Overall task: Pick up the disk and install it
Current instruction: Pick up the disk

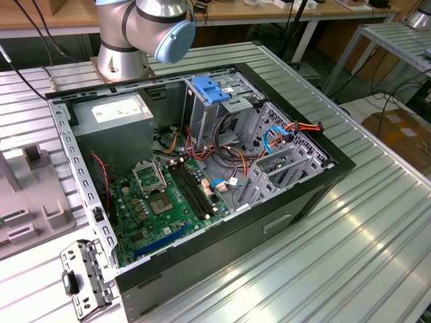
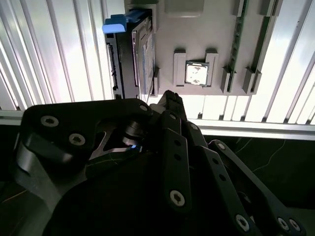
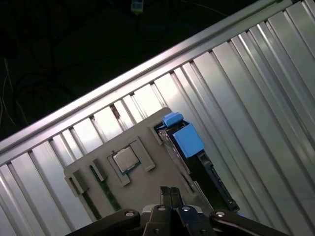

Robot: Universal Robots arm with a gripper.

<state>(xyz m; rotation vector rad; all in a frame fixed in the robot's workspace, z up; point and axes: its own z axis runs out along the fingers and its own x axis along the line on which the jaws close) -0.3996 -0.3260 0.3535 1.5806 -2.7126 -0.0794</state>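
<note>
Your gripper is clenched on nothing, its fingertips pressed together. It hovers over the edge of the grey fixture, which lies on the slatted table at the exterior view's left of the open case.

The disk stands on edge in a slot at one end of that fixture, with its blue rail at the end far from the gripper. Its long axis runs along the table slats, roughly in line with the fingers.

In the second wrist view the fingertips are close to the disk's near end but off to one side. They sit between the line of the disk and the chip seated mid-fixture. I judge the disk untouched, with that sideways offset still to close.
</note>
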